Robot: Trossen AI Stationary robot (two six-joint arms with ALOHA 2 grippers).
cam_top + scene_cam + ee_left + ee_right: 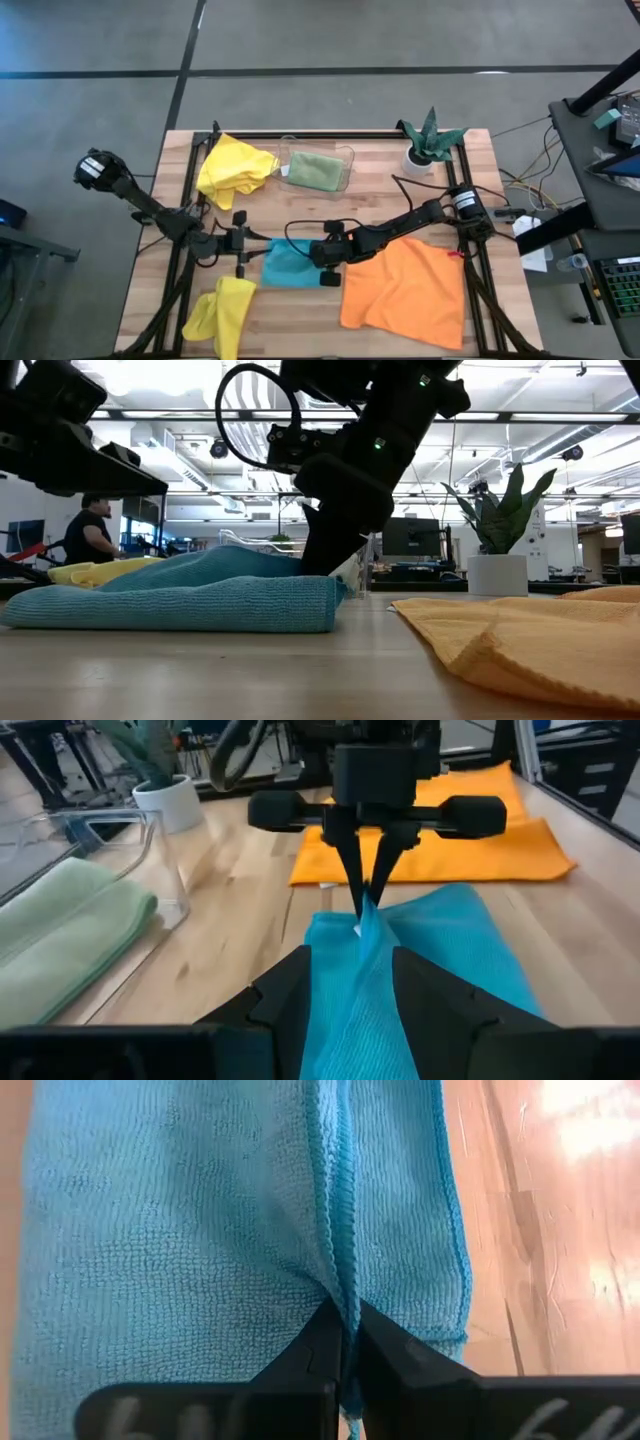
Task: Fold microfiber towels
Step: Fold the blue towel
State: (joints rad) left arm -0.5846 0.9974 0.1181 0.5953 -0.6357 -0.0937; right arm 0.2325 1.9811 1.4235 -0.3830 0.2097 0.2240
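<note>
A turquoise blue towel (288,265) lies folded on the wooden table near its middle, with a raised ridge running along it. My right gripper (313,256) reaches in from the table's right and is shut on that ridge. My left gripper (352,962) hovers at the towel's left end. It is open, its fingers either side of the ridge, and in the low view it is raised above the cloth. An orange towel (405,285) lies spread at the right, partly under my right arm. One yellow towel (235,168) lies bunched at the far left, another yellow towel (222,312) at the near edge. My right gripper pinches the raised ridge of the turquoise towel (336,1285) between its two fingers, at the towel's right end. The fingers slant down from the table's right and lie along the ridge. The ridge is a fold of more than one layer. The rest of the towel lies on the table.
A clear plastic tray (348,158) holding a folded sage green towel (315,170) stands at the far middle. A small plant in a white pot (428,145) stands at the far right. Black frame rails run along the table's left and right edges. A person (90,530) is in the room behind.
</note>
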